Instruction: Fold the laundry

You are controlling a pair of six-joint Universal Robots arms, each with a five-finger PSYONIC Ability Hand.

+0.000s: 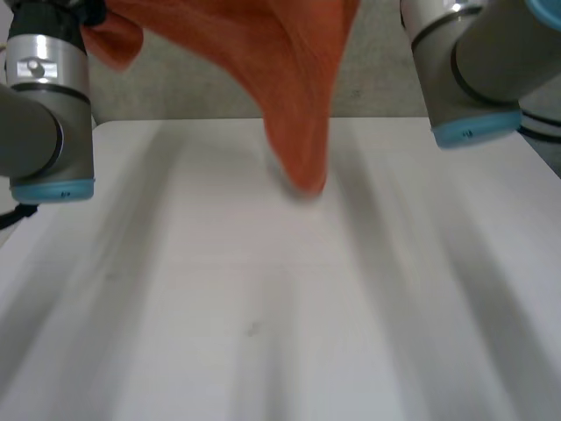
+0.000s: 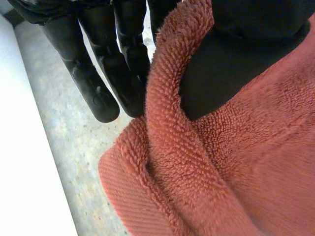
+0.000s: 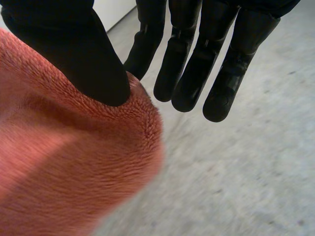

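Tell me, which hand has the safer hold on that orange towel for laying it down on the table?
Left, probably. On the left hand the thumb sits deep in a thick fold of the towel, with cloth wrapped round it. The right hand pinches only the towel's rim, so it could slip sooner.

Hanging orange towel (tip perhaps touching), white table

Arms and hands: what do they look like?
The left arm and right arm are thick grey cylinders with black bands and light-blue caps. The left hand and right hand are matte black, with segmented, round-tipped fingers.
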